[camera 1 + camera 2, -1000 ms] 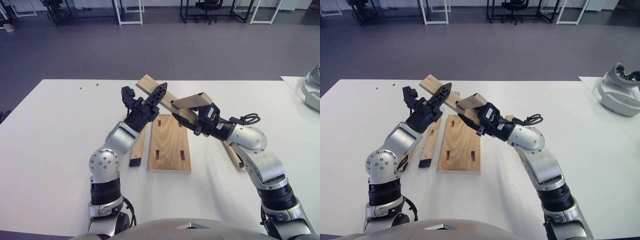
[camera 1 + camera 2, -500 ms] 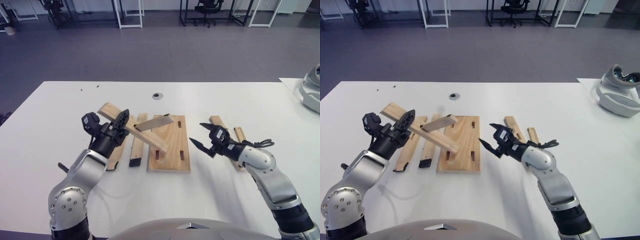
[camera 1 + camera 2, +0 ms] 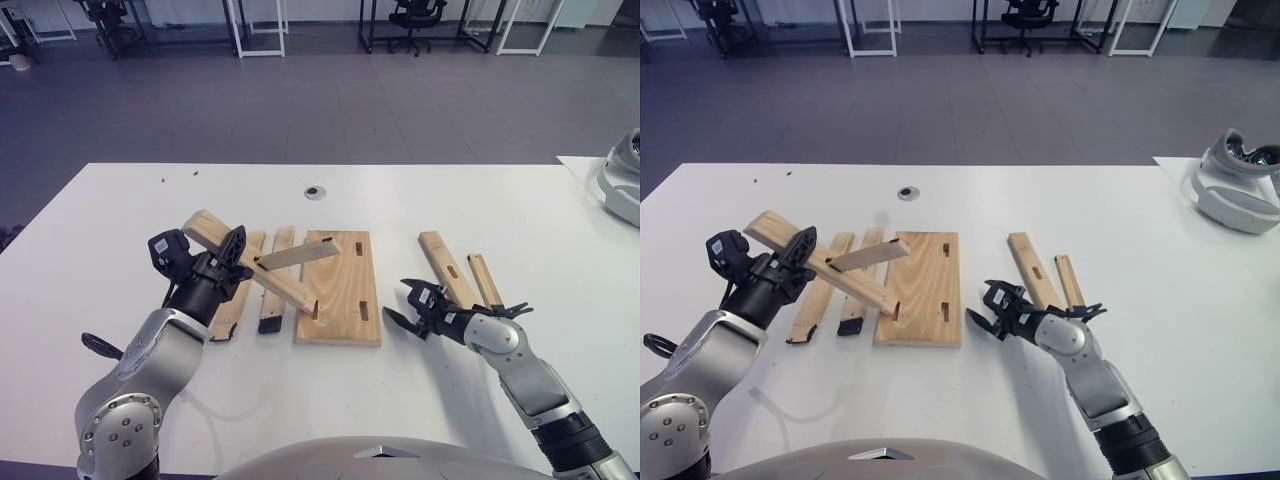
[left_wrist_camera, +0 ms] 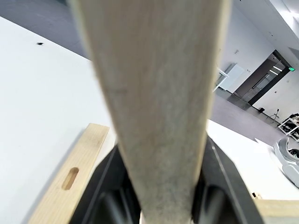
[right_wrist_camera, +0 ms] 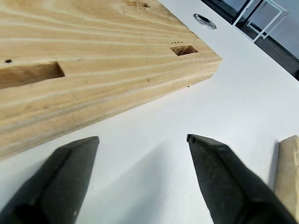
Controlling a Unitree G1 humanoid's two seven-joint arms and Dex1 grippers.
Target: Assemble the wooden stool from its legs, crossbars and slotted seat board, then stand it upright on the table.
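The slotted seat board (image 3: pixel 345 300) lies flat mid-table. My left gripper (image 3: pixel 226 262) is shut on a wooden leg (image 3: pixel 275 282) near its upper end. The leg slopes down to the right, with its lower end at the board's near-left slot. A crossbar (image 3: pixel 300 254) sticks out of the leg over the board. In the left wrist view the leg (image 4: pixel 154 107) sits between the jaws. My right gripper (image 3: pixel 404 306) stands open just above the table, right of the board's near corner; its wrist view has the board edge (image 5: pixel 93 88) beyond the gripper (image 5: pixel 142 137).
Two loose wooden pieces (image 3: pixel 447 266) (image 3: pixel 487 280) lie right of the board, close to my right arm. Two more (image 3: pixel 235 300) (image 3: pixel 274 290) lie left of it, under the held leg. A cable hole (image 3: pixel 316 191) is at the back; a headset (image 3: pixel 625 185) rests at far right.
My right gripper let go of the leg assembly and drew back down to the table. My left arm pulled back left and lowered the assembly, its end now on the board.
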